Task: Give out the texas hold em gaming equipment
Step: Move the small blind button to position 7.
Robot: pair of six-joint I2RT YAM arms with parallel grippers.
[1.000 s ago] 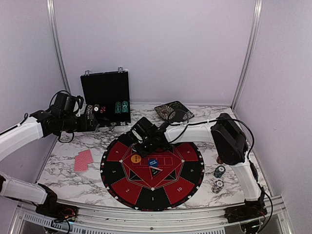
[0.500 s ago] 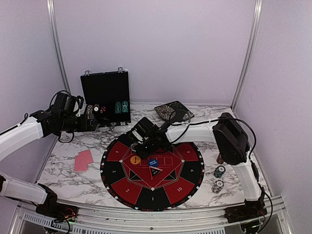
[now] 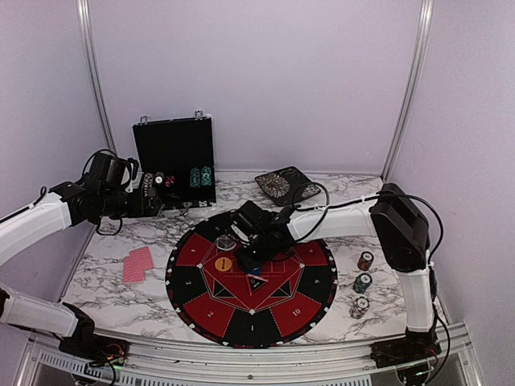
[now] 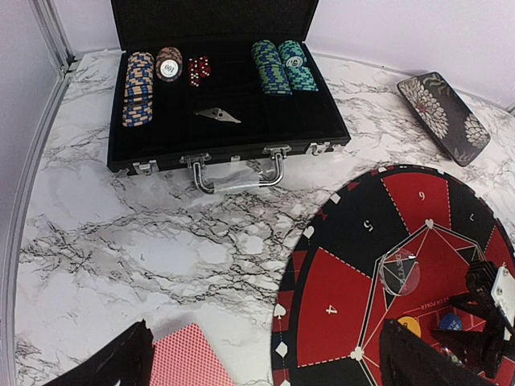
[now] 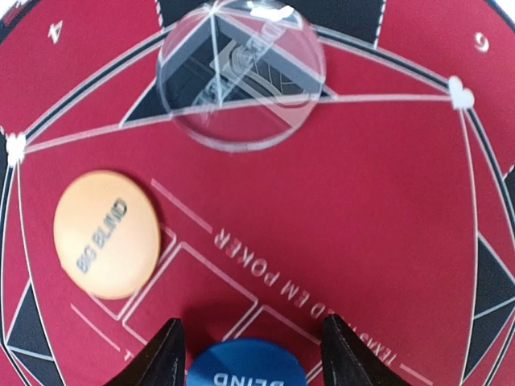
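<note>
Your right hand is low over the mat, fingers spread just enough to straddle the blue disc. There's one tip on either side and a sliver of red showing on the right, so I'd call it bracketed, not yet pinched. That makes sense: the disc is flat and thin, and squeezing its edges looks like the only way to lift it.

Mind the neighbours. The orange disc, marked Big Blind, lies just beside on the left, apart from the blue one. The clear disc sits farther up the mat. Neither is between your fingers.

Your left hand hangs wide open and empty above the desk, with the red-backed cards right under it, face down by the mat's rim. Beyond them the black case lies open with stored chips inside. Three chip stacks stand on the desk's right side, off the mat and well apart from the action. A floral pouch sits at the back, out of your way.
</note>
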